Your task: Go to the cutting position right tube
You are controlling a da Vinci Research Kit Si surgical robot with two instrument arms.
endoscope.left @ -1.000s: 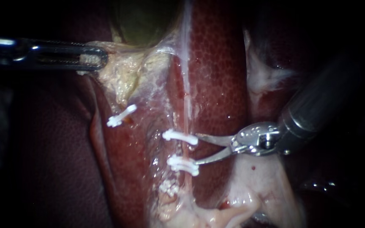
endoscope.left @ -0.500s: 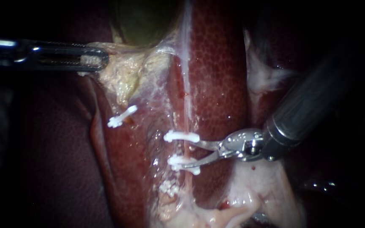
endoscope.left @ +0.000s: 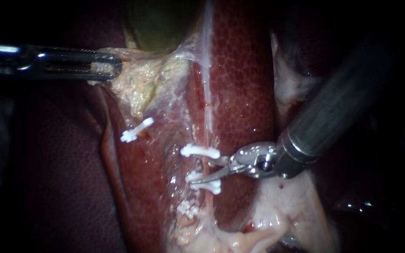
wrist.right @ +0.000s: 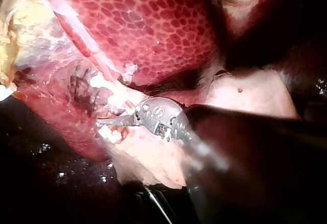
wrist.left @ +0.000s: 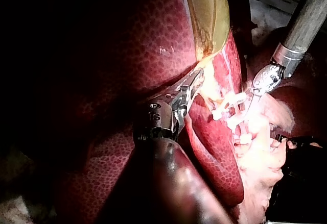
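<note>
Right instrument [endoscope.left: 203, 169] is seen entering from the upper right, its 2 thin blades parted with a clear gap. The right tube [endoscope.left: 206, 122] is straddled between them, in the short stretch bounded by the upper clip [endoscope.left: 200, 151] and the lower clip [endoscope.left: 204, 186]. Whether either blade touches the tube cannot be told. The lower blade is laid across the front of the lower clip. Left instrument [endoscope.left: 112, 65] is brought in level from the left, its jaws clamped on the pale fringe of the gallbladder [endoscope.left: 160, 23]. Red liver [endoscope.left: 244, 84] is seen behind the tube, and a 3rd clip [endoscope.left: 136, 129] is set well apart to the left.
</note>
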